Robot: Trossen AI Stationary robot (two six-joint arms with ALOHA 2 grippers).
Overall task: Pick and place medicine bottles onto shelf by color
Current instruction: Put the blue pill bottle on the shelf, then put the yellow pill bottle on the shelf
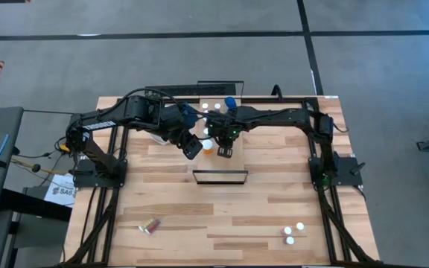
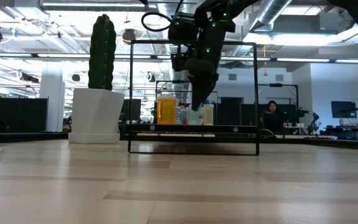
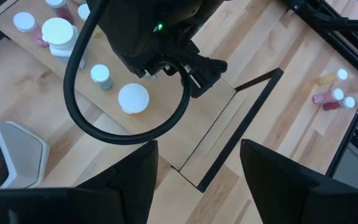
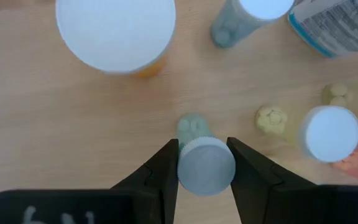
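Note:
The shelf (image 2: 191,129), a light-wood board (image 3: 166,134) in a dark frame, stands at the table's far middle and carries several medicine bottles. Among them are an orange one with a wide white cap (image 4: 115,31) and a blue one (image 1: 230,102). My right gripper (image 4: 204,152) reaches down over the board and is shut on a small green bottle (image 4: 192,127) with a white cap. That bottle stands between the orange one and a white-capped yellow one (image 4: 329,134). My left gripper (image 3: 197,186) hangs open above the shelf's front lip, beside the right gripper (image 1: 224,151), with nothing between its fingers. My right gripper pinches the green bottle's white cap (image 4: 188,171) between its two fingers, one on each side of it. The fingers come from above, pointing steeply down. The bottle stands upright with its bottom on the shelf board.
A white pot with a cactus (image 2: 95,115) stands just left of the shelf. Loose bottles lie on the table: three white-capped ones at the near right (image 1: 290,232) and a reddish one at the near left (image 1: 150,225). Bottles crowd close around the held one.

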